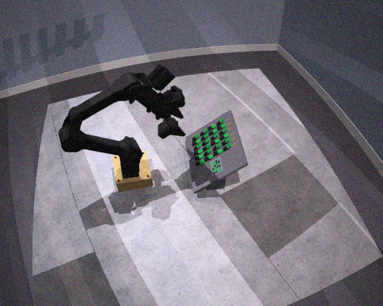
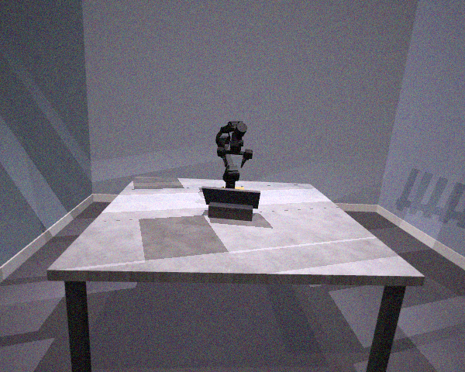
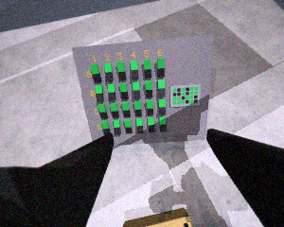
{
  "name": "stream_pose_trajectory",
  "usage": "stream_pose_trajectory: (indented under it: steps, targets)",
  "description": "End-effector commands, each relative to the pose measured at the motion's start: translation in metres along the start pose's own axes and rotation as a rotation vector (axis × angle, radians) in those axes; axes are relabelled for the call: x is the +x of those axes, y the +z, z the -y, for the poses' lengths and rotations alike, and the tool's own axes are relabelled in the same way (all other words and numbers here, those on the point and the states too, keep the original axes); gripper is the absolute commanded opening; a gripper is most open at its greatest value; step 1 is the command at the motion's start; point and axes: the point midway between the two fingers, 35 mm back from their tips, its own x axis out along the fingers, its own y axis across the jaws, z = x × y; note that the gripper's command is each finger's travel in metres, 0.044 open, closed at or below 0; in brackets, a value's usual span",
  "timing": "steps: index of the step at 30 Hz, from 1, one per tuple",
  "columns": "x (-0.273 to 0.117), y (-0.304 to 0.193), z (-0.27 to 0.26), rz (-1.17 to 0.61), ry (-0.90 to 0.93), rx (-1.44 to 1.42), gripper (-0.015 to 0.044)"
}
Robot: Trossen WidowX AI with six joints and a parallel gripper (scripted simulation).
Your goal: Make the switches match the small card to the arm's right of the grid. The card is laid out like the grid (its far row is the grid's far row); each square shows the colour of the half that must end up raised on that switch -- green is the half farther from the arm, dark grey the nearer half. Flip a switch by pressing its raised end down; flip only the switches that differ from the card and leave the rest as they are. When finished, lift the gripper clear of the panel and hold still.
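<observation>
The pincer (image 1: 175, 123) is released, fingers wide apart, holding nothing, and it hangs above the bench (image 1: 191, 250) on the near side of the tilted switch panel (image 1: 236, 154). The card (image 3: 185, 95) lies just beside the switches (image 3: 128, 96), on the arm's right.
</observation>
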Motion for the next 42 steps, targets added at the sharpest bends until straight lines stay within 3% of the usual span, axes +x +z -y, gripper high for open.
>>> stream_pose_trajectory:
  steps: [1,9,15,21,42]
  targets:
    - [0.002,0.001,0.000,-0.001,0.000,0.000,0.0374]
    - [0.089,0.014,0.020,-0.004,0.007,-0.018,0.0164]
    - [0.096,0.014,0.025,-0.001,0.008,-0.021,0.0006]
    - [0.131,0.013,0.025,0.026,0.008,-0.020,0.0000]
    - [0.150,0.013,0.024,0.027,0.008,-0.020,0.0000]
